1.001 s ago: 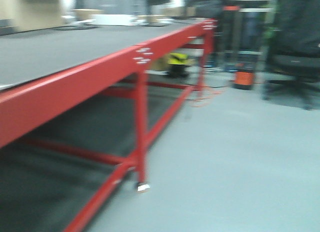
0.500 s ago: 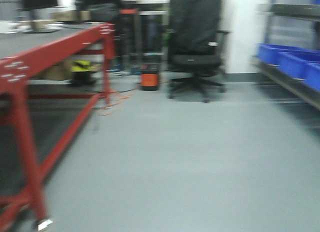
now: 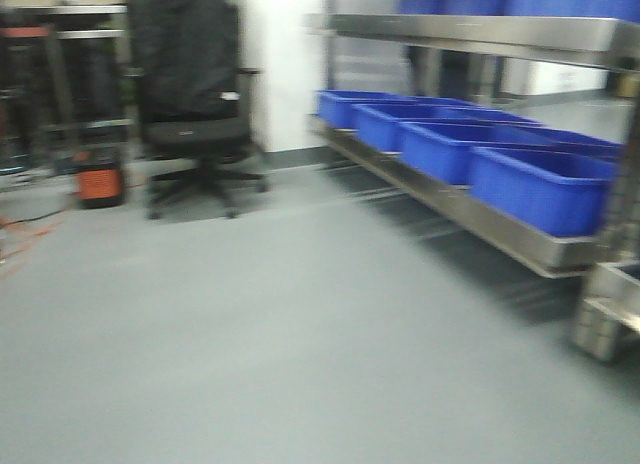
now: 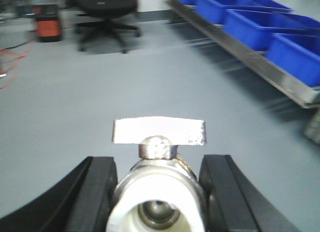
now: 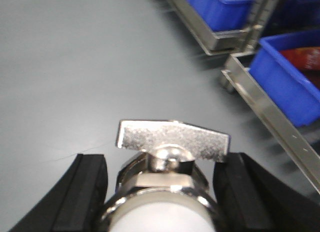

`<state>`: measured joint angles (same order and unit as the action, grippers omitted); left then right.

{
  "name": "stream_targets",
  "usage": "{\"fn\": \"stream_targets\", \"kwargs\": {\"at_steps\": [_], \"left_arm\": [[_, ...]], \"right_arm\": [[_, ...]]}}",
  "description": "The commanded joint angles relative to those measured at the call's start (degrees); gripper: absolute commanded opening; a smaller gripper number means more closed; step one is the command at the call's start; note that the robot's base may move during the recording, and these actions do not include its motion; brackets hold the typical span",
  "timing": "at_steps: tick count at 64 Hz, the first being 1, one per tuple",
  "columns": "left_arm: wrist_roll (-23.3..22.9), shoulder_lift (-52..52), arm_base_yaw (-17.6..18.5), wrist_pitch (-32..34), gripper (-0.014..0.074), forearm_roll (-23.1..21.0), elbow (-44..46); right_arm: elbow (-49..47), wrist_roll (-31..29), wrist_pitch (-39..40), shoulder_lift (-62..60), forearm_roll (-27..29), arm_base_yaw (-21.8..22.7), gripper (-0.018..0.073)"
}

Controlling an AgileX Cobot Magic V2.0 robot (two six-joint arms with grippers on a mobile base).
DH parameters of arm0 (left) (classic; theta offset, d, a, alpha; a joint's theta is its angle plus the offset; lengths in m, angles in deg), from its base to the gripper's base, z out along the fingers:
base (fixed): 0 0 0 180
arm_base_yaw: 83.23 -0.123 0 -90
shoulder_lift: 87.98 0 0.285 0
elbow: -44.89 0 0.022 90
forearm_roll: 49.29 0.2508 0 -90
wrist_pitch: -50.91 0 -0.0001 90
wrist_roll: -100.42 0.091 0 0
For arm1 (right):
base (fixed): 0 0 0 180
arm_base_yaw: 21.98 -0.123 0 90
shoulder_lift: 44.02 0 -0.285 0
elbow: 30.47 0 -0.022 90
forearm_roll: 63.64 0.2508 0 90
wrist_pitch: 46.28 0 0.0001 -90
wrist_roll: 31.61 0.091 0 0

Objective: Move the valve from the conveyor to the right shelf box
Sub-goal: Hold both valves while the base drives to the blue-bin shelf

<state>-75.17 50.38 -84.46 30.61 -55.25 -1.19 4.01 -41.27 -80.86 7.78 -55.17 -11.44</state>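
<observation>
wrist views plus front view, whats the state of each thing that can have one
left gripper: shut on left valve
left valve: held, handle on top, set across the bore
right gripper: shut on right valve
right valve: held, handle on top
boxes: open-topped, in a row on the low shelf
chair: upright, nobody in it

Left valve (image 4: 159, 192): shiny metal body, grainy silver handle. Right valve (image 5: 167, 187): same polished metal. Left fingers (image 4: 97, 192), right fingers (image 5: 87, 192): black, matt. Bins (image 3: 540, 189), right of frame: glossy blue plastic. Shelf (image 3: 470, 29): dull steel. Floor (image 3: 250, 334): smooth grey, faint sheen.
</observation>
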Motion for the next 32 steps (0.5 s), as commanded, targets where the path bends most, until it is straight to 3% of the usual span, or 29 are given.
{"fn": "stream_targets", "kwargs": {"at_steps": [1, 32], "left_arm": [[-0.1, 0.43, 0.19, 3.27, -0.0111, -0.41, 0.38], [-0.1, 0.43, 0.19, 3.27, -0.0111, -0.41, 0.38]], "right_arm": [[-0.34, -0.29, 4.17, -0.7, -0.19, 0.18, -0.0162], [-0.34, -0.29, 4.17, -0.7, -0.19, 0.18, -0.0162]]}}
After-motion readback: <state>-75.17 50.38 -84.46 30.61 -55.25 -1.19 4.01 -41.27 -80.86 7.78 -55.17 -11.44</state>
